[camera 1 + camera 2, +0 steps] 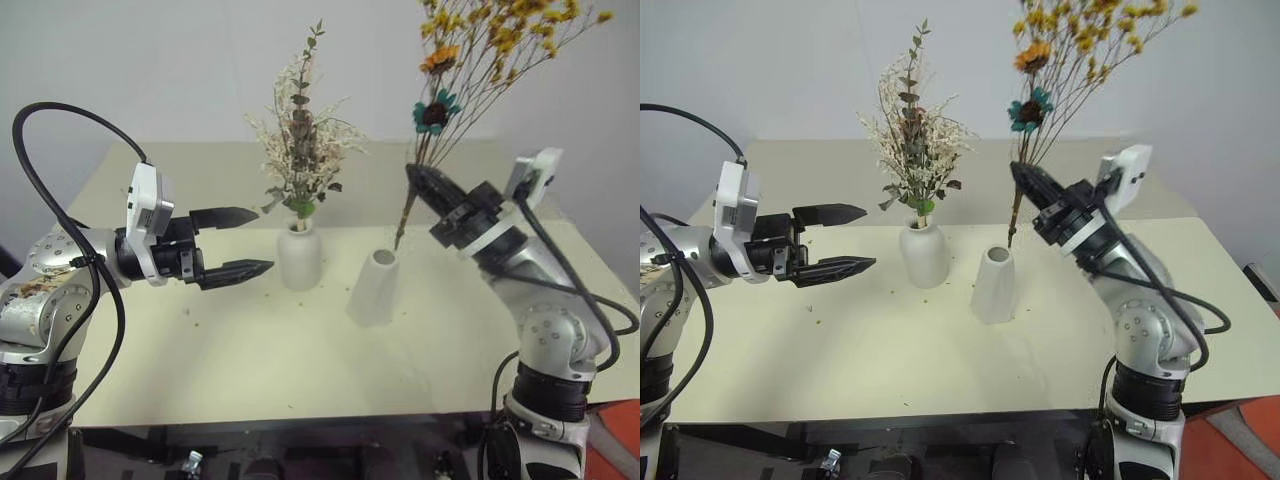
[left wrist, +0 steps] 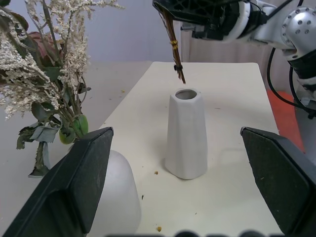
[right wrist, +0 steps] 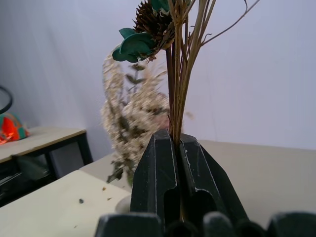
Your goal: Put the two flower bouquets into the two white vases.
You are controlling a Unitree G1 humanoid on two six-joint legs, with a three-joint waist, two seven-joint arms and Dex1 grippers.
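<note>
Roughly halfway, by my reckoning: the cream bouquet [image 1: 300,150] already stands in the round vase [image 1: 299,256], near the middle of the table [image 1: 250,350] and closer to its far edge than its near one. The yellow bouquet [image 1: 480,60] is not in yet. The right gripper [image 1: 418,180] is clamped tight on its stems, holding it upright in the air, with the stem ends hanging just above the mouth of the cone vase [image 1: 374,288]. That vase is empty and stands just beside the round one, toward the table's right edge. What is left, I judge, is lowering those stems into the cone vase and letting go.

The left gripper [image 1: 248,241] hovers with its fingers wide apart, holding nothing, level with the round vase and to the left of it.

By count: two bouquets, two vases, two grippers, one table.
</note>
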